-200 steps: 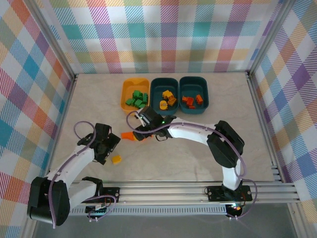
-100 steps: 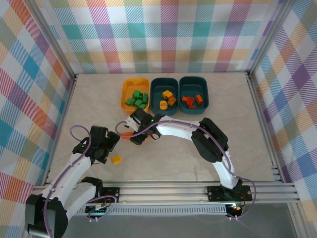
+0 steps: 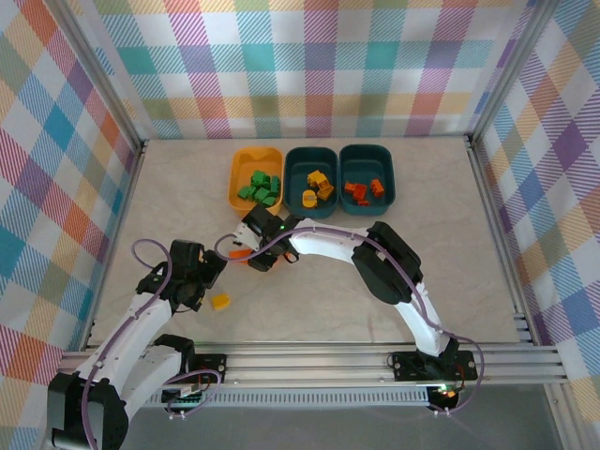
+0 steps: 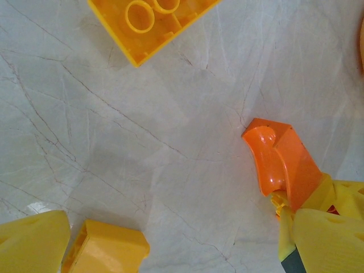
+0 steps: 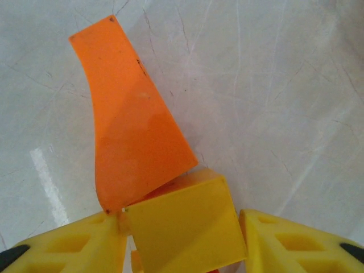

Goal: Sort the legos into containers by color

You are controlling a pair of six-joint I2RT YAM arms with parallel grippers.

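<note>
- Right gripper (image 5: 181, 216): reaches across to the left half of the table (image 3: 422, 272), low over the surface. Fingers (image 5: 74, 247) stand partly apart on either side of a yellow block (image 5: 187, 239), very close to it. Cannot tell whether pressing it.
- Orange curved piece (image 5: 131, 142): lies flat on the table just beyond those fingertips, touching the yellow block.
- Left gripper (image 3: 210, 275): hangs near the curved piece, spread wide, holding nothing.
- Loose yellow brick (image 3: 221, 301): rests on the table just beside that wide-spread gripper, toward the near edge. Shows smooth faces in the left wrist view.
- Yellow-orange bin (image 3: 234, 183): sits at the back, leftmost of three in a row, and holds green bricks (image 3: 259, 187).
- Middle teal bin (image 3: 290, 183): holds yellow bricks (image 3: 319, 183).
- Right teal bin (image 3: 391, 183): holds orange-red bricks (image 3: 364, 189).
</note>
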